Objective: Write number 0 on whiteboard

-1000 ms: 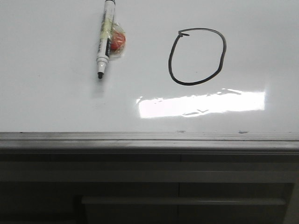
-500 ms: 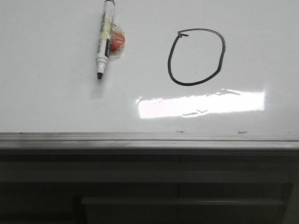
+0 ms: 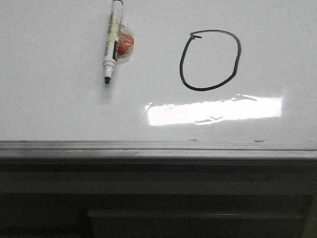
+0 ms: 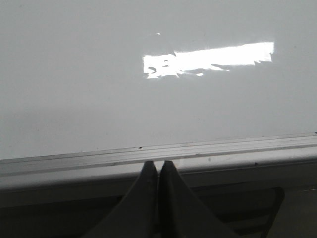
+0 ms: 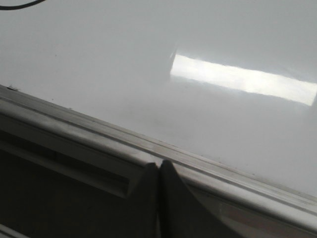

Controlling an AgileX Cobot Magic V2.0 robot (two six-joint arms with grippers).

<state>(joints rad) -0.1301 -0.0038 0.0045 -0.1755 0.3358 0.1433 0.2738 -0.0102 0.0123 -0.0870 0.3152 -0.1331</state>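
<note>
The number 0 [image 3: 237, 59], a thin black oval outline with a small tick at its upper left, is drawn on the glossy whiteboard [image 3: 59, 114], right of middle. A bit of its line shows at a corner of the right wrist view [image 5: 20, 5]. A white marker [image 3: 111, 42] lies uncapped on the board left of middle, tip toward me, with a small red object [image 3: 124, 44] taped to it. My left gripper [image 4: 158, 163] is shut and empty at the board's near rail [image 4: 74, 161]. My right gripper [image 5: 159, 164] is shut and empty at the same rail [image 5: 74, 124]. Neither gripper shows in the front view.
A bright rectangular glare [image 3: 213, 110] lies on the board near its front edge. The grey metal rail [image 3: 158, 148] runs along the near edge, with a dark frame and a crossbar [image 3: 193, 214] below it.
The front view has shifted very slightly; the oval and the marker lie as before. Nothing was taken hold of or let go.
</note>
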